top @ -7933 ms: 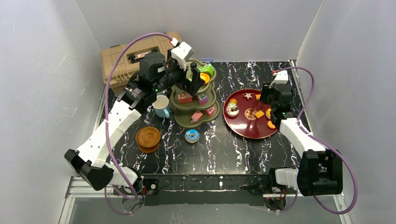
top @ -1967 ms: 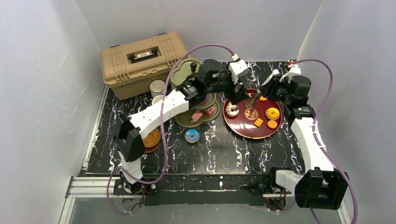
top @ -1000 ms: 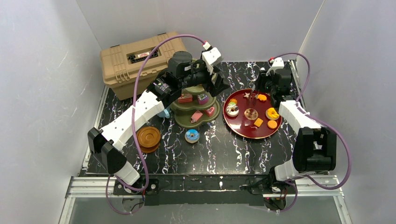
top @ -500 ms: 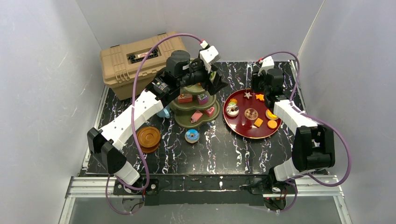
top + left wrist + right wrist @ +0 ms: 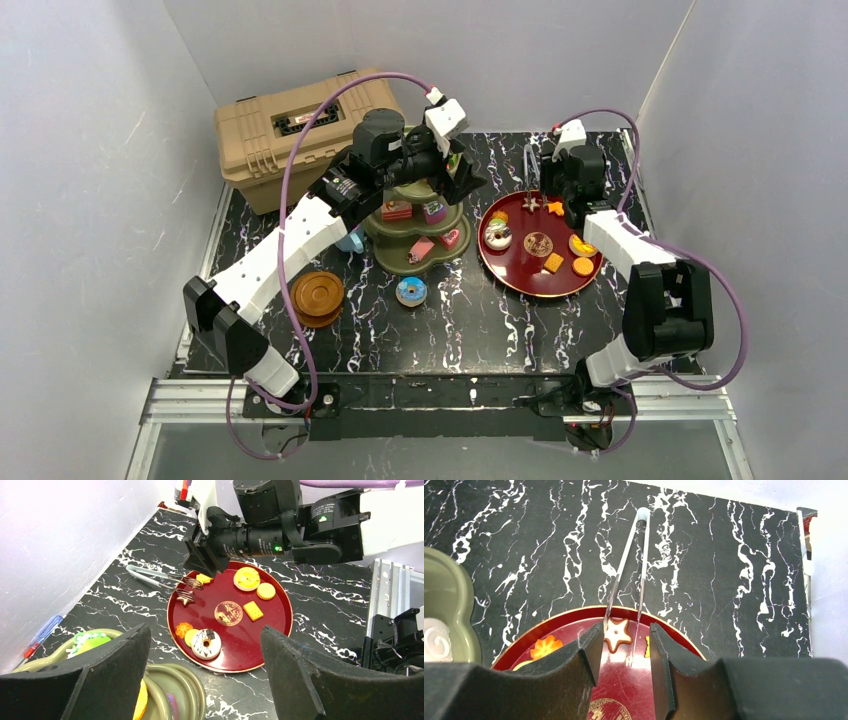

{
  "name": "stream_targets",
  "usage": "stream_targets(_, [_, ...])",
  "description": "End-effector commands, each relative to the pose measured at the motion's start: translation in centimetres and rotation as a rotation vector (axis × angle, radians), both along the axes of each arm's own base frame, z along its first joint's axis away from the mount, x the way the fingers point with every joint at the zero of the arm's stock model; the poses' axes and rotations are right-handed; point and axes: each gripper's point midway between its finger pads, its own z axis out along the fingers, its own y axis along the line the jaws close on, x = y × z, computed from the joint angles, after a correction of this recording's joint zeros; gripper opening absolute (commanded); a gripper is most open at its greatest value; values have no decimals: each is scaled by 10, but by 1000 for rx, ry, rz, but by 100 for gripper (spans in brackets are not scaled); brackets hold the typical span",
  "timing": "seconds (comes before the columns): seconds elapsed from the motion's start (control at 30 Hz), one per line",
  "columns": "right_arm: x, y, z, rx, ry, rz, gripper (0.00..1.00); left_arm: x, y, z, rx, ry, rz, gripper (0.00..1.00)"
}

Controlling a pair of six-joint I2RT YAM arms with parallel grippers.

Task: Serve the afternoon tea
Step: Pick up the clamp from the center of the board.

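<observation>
Your left claw (image 5: 205,630) hangs wide open and empty over the olive stand (image 5: 390,250). The toy sweets sit on the red tray (image 5: 250,640) just right of it. They're probably light, slick plastic, so pinch the flat sides. The right wrist view shows the tongs (image 5: 642,514) straddling the star cookie (image 5: 618,634); the right claw (image 5: 625,630) is partly open, gripping nothing.

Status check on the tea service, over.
Left gripper open, empty, hovering by the stand. Right gripper slightly open beside the tongs, their tips on the red tray by the star cookie. Left arm covers stand's top.
</observation>
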Motion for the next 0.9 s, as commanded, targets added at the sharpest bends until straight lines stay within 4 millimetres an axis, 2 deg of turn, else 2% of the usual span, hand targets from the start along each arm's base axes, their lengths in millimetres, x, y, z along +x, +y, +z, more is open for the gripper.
stream_targets(0.0, [26, -9, 26, -5, -42, -67, 48, -12, 13, 19, -21, -16, 0, 79])
stream_targets(0.13, [53, -11, 4, 1, 107, -95, 54, -11, 18, 16, -6, 18, 16, 80])
stream_targets(0.33, [80, -6, -51, 7, 357, -127, 56, -8, 27, 22, -4, 8, 31, 81])
stream_targets(0.6, [104, -1, -72, 14, 396, -133, 52, -8, 34, 24, -17, 12, 45, 82])
stream_targets(0.87, [118, -4, -97, -23, 434, -137, 49, -11, 38, 24, -21, 22, 49, 83])
